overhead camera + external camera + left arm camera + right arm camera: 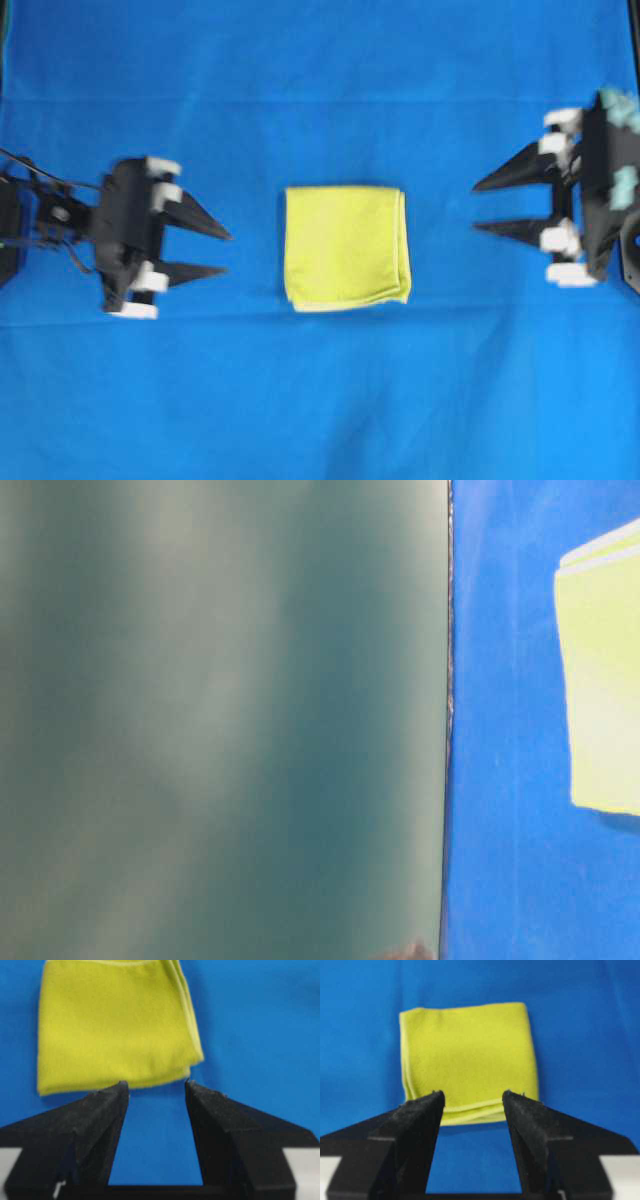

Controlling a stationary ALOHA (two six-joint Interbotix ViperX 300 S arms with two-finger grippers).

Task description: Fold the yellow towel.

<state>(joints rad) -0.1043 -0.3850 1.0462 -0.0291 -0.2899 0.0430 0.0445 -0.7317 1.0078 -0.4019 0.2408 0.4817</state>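
Folded layers show along the right and lower edges of the yellow towel (pixel 346 247), which lies flat as a compact square at the middle of the blue cloth (pixel 320 400) covering the table. Its paler hem runs along the bottom edge in the overhead view.

Well apart from it on the left, the left gripper (pixel 222 253) points toward the towel with its black fingers spread and nothing between them; its wrist view shows blue cloth in the gap and the towel's near edge just beyond the fingertips (pixel 121 1091).

On the right, the right gripper (pixel 478 207) also faces the towel from a distance, jaws parted wide and empty. Its wrist view looks over the fingertips (pixel 438 1098) at the towel's stacked hems.

The table-level view is mostly filled by a blurred grey-green surface (pixel 220 720), possibly a wall or panel, with a strip of blue cloth and one side of the towel at the right.
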